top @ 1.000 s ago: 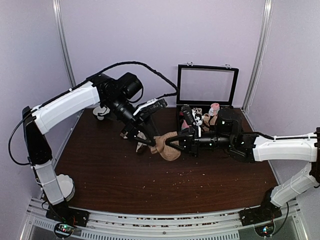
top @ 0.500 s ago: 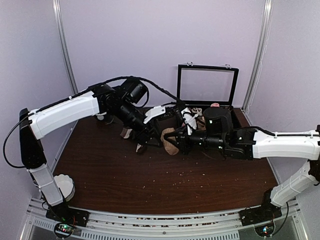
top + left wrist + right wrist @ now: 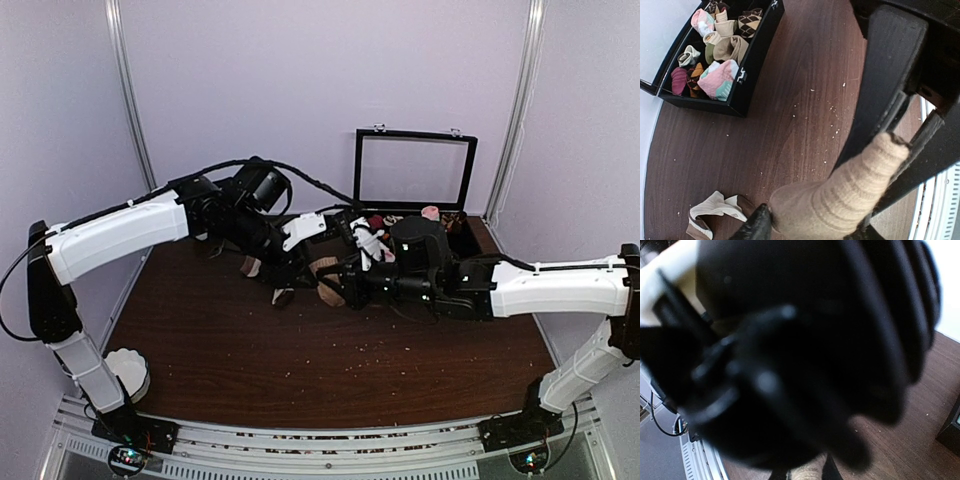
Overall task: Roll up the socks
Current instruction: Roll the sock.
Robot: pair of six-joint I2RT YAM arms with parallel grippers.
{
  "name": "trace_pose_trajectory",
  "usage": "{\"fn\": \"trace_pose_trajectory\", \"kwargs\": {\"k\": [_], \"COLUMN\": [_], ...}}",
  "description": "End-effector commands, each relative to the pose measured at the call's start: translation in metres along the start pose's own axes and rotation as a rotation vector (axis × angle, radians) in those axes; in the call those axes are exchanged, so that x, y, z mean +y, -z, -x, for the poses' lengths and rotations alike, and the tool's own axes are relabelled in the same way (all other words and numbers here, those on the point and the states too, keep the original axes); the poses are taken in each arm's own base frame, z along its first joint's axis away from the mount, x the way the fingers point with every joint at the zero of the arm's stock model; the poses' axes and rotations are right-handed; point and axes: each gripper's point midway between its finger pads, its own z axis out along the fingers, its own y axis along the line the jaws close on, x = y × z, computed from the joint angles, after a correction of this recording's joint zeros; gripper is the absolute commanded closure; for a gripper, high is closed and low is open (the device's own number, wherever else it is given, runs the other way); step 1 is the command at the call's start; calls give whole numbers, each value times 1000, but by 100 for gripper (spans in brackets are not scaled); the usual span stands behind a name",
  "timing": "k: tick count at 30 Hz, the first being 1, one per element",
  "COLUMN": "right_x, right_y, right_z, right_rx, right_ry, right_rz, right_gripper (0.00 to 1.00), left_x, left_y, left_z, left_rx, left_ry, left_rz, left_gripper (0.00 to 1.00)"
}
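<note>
Over the middle of the table (image 3: pixel 220 350), seen from above, both arms meet at the socks (image 3: pixel 328 285), a tan bundle between the left claw (image 3: pixel 305 272) and the right claw (image 3: pixel 352 288). From here the jaws are too dark to read. An open box (image 3: pixel 415 133) stands at the back.

From the left wrist, the socks show as a ribbed tan roll held clear of the wood. Its narrow end sits between the left fingers (image 3: pixel 885 90), which stand about half open and look closed on it from both sides. A black tip touches the roll's lower end, probably a right finger. A loose sock (image 3: pixel 710 212) lies flat on the table, well apart.

From the right wrist, a blurred black mass fills nearly everything. At the bottom edge a scrap of tan shows between jaws drawn almost together, so the right claw seems to pinch the socks.

The step in hand looks like mid-roll, with the bundle stretched between two grips. Next, one claw likely must hold firm while the other turns fabric over the roll; a slack grip would let it unwind.
</note>
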Motion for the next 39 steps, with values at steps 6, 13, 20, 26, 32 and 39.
{"fn": "trace_pose_trajectory", "kwargs": {"k": [6, 13, 20, 26, 32, 39], "right_x": [28, 58, 64, 64, 79, 106], "right_y": [4, 21, 48, 68, 87, 83], "right_z": [20, 20, 22, 40, 51, 48], "right_rx": [-52, -46, -69, -188, -253, -163], "right_ry": [-1, 91, 196, 240, 330, 360], "right_rz": [99, 277, 333, 334, 424, 581], "right_gripper": [100, 75, 0, 0, 0, 1], "left_x": [-47, -88, -117, -133, -150, -155], "left_y": [9, 34, 82, 113, 120, 120], "left_z": [18, 26, 48, 60, 57, 59], "left_rx": [-108, -175, -279, -344, -331, -339], "left_ry": [-80, -77, -72, -94, -138, -142], "left_rz": [-257, -555, -794, -934, -986, -1006], "left_gripper": [95, 100, 100, 100, 100, 100]}}
